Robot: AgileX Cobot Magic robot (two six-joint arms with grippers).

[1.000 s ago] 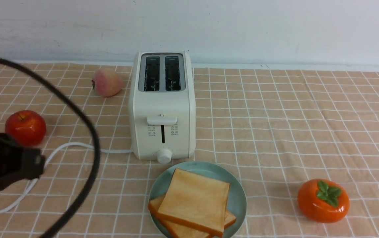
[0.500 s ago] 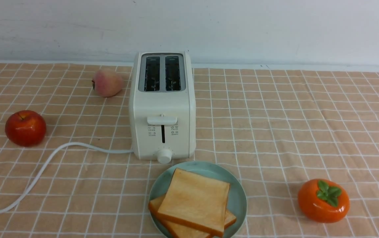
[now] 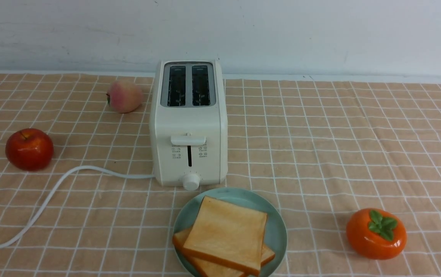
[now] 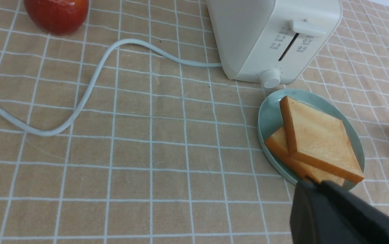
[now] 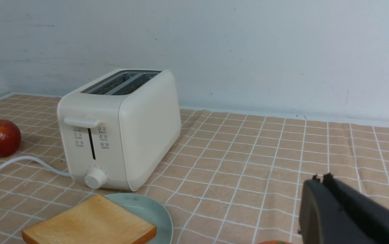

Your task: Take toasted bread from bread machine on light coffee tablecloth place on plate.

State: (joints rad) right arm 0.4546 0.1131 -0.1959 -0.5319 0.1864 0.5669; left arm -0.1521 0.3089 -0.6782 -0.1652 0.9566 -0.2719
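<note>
Golden toast lies stacked on the plate, beyond both closed, empty hands; likely no reach remains.

Tiny markings beside the lever slot on the toaster, centre-left of the front view; too small to read.

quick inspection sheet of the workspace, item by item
surface: light coffee tablecloth, white grid, slightly wrinkled
job's things: both toast slices stacked askew on plate; bread machine slots show no bread
clutter: red apple, peach, persimmon
left gripper: jaws shut, empty
right gripper: jaws shut, empty
cables: white cord curves from bread machine
surroundings: pale wall behind
spills: nothing seen
</note>
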